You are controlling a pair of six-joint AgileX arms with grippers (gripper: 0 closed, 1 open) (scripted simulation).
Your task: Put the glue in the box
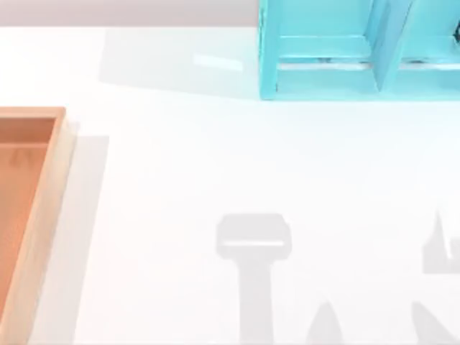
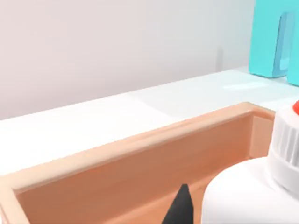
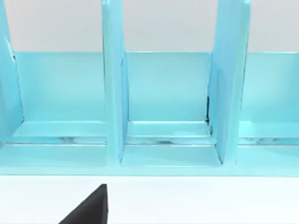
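step: we've got the glue (image 2: pixel 247 196) up over the box (image 2: pixel 140 140), tabletop's left edge
left tool: grip state, can't tell
next: lower, let go inside

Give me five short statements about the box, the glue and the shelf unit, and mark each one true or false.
1. The box sits at the table's left edge in the top view. True.
2. The shelf unit is red. False: it is turquoise-blue.
3. In the left wrist view, the glue appears close up against the box's inner wall. True.
4. The glue's cap is green. False: the visible tip is red-orange.
5. The right wrist view faces the wooden box. False: it faces the shelf unit's open compartments, which look empty.
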